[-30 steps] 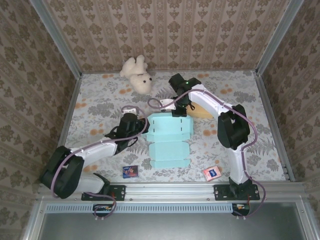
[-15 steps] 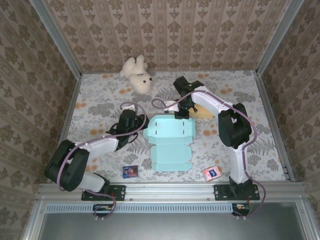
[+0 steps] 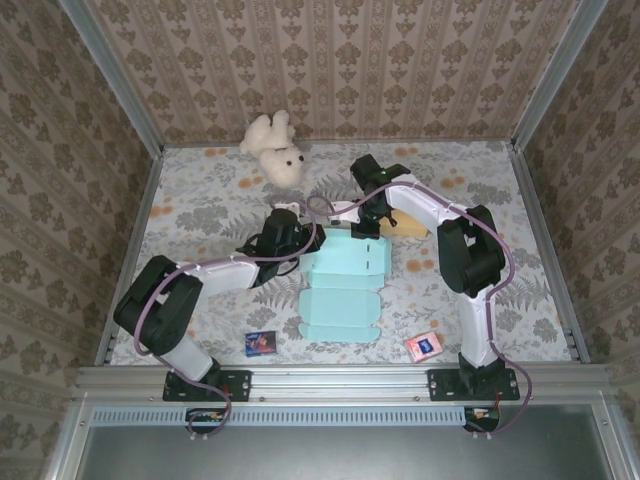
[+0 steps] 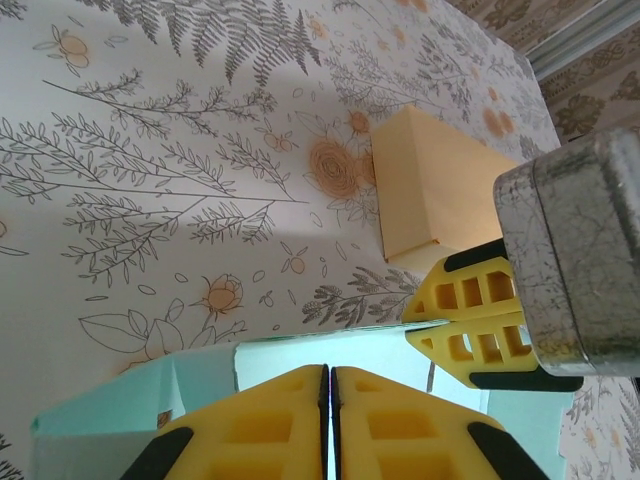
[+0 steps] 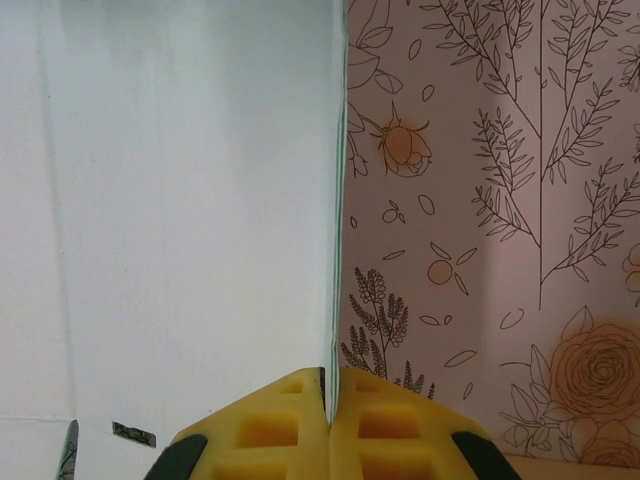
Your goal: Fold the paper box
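Right gripper is closed, pads nipping the thin top edge of a raised panel of the paper box; that edge runs straight into the seam btwn the pads. Left gripper has its pads pressed together too, at the panel's left end, but can't tell whether a flap sits btwn them. The box lies mid-bench, pale blue, w/ the far panel lifted and the near panels flat towards the arm bases. Judgement: the step in hand is standing the far wall up along its crease. To do it well, move both grippers together, same pace & same arc about the crease, so the panel doesn't twist or bow. The grip is shallow on a thin edge, so pull gently, else the sheet may slip out or tear. Let the base stay flat: if it drags across the flowered bench, the crease probably won't set. Watch the tan box just beyond the panel, near the right gripper; pushing the wall past upright risks bumping it. Teddy bear & small cards are well apart from the work, no concern.
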`<state>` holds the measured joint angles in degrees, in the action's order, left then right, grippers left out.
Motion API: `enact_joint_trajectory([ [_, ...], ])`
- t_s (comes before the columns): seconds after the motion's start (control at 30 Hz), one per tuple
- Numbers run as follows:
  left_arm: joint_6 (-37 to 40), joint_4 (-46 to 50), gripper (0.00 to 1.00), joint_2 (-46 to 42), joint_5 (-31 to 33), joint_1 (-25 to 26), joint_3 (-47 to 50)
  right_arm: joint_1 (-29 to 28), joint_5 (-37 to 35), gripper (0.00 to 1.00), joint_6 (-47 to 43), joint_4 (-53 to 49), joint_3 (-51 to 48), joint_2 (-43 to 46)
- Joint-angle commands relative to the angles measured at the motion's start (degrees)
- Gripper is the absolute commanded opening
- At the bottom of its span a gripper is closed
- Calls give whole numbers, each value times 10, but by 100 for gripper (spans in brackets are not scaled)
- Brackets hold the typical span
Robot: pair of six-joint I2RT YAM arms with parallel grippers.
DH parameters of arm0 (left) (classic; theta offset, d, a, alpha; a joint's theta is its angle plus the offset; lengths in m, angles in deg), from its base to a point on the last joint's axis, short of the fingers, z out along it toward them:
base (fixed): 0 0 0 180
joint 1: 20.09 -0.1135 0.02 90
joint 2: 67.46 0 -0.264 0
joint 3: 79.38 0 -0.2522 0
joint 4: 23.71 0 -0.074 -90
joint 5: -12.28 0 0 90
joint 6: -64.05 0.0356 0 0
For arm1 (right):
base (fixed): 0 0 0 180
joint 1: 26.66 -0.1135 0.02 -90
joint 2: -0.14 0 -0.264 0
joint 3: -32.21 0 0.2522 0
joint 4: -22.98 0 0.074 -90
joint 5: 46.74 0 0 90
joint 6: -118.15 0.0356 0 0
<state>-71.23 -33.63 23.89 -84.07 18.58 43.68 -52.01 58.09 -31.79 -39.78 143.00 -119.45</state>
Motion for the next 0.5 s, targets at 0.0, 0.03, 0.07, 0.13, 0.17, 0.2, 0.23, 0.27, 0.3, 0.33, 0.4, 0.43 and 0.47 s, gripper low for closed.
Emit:
enact_joint_trajectory([
  [0.0, 9, 0, 12, -10, -9, 6, -4, -3, 27, 0, 16, 21, -16, 32],
  [0.03, 12, 5, 12, -21, -4, 7, 1, -4, 21, 0, 19, 27, -20, 35],
  [0.07, 17, 15, 12, -36, 3, 8, 7, -4, 15, 0, 23, 32, -25, 35],
  [0.13, 31, 47, 13, -71, 29, 14, 18, -3, 4, 0, 33, 42, -33, 39],
  [0.17, 40, 70, 13, -93, 51, 20, 24, -3, 0, 0, 39, 47, -37, 41],
  [0.2, 51, 94, 14, -114, 73, 29, 30, -3, -4, 0, 44, 54, -42, 44],
  [0.23, 58, 110, 14, -132, 97, 38, 34, -3, -7, 0, 49, 62, -47, 47],
  [0.27, 64, 126, 15, -152, 118, 48, 42, -4, -11, 0, 56, 71, -53, 51],
  [0.3, 68, 134, 15, -168, 132, 59, 52, -4, -14, 0, 61, 75, -57, 55],
  [0.33, 68, 138, 15, -179, 139, 66, 62, -3, -16, 0, 65, 78, -61, 57],
  [0.4, 64, 133, 16, -188, 140, 81, 80, -4, -21, 0, 73, 86, -72, 65],
  [0.43, 60, 131, 16, -187, 135, 82, 87, -4, -22, 0, 76, 88, -77, 69],
  [0.47, 56, 127, 16, -182, 130, 84, 91, -4, -23, 0, 78, 90, -83, 73],
])
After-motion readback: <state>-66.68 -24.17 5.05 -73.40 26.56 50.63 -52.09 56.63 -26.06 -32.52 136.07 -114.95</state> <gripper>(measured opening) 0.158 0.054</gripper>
